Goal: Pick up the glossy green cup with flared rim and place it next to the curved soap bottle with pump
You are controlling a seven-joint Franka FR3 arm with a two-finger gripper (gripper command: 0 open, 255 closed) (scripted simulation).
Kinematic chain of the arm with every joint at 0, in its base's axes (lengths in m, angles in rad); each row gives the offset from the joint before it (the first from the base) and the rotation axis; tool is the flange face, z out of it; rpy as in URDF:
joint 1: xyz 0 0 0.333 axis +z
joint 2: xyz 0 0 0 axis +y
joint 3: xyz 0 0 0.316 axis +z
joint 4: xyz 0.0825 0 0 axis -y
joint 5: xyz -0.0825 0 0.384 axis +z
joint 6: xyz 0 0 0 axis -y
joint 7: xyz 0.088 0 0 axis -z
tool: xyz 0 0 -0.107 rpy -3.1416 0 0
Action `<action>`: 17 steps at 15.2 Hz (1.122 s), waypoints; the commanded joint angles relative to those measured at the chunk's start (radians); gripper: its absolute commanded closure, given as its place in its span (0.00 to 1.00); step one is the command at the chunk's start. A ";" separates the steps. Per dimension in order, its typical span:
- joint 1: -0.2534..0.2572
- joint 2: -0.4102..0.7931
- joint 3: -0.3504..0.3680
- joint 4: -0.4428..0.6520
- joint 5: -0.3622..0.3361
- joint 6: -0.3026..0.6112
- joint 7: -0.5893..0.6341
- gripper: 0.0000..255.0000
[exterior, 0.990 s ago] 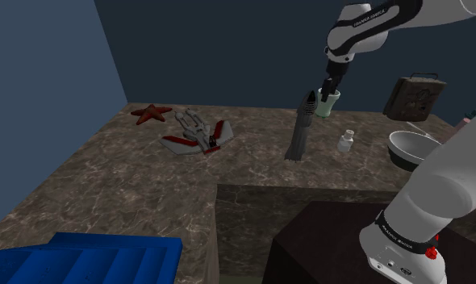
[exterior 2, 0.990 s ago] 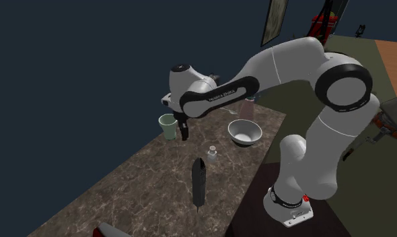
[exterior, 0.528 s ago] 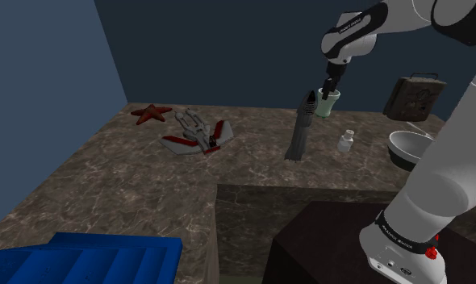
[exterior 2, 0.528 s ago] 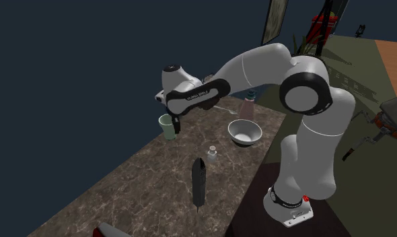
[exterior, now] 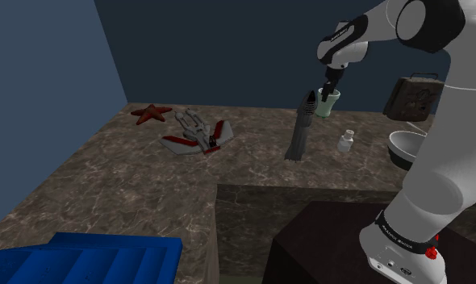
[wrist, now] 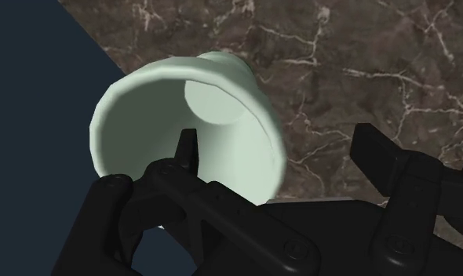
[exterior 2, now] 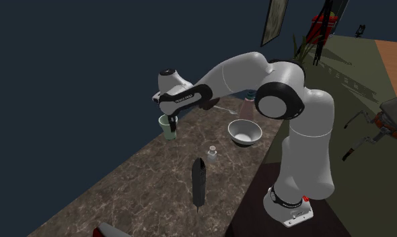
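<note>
Green cup (wrist: 192, 118) is straddled, not gripped. Your gripper (wrist: 277, 137) has its fingers apart, one inside the cup and the other outside its wall, so nothing is clamped. The cup stands upright on the marble counter (exterior: 148, 185) near the back edge. You have only reached it. Closing, lifting, carrying and setting it beside the pinkish bottle (exterior 2: 246, 106) beyond the bowl (exterior 2: 245, 132) are all left.

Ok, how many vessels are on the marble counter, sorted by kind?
Cups: 1, the pale green flared cup
Bowls: 1, the grey round bowl
Bottles: 2, the small white bottle, pink bottle
Total: 4
</note>
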 commanded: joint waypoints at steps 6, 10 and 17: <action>-0.013 0.045 0.009 -0.006 0.026 0.047 -0.017 0.00; -0.013 0.045 0.009 -0.006 0.026 0.047 -0.017 0.00; -0.013 0.044 0.009 -0.006 0.026 0.047 -0.016 1.00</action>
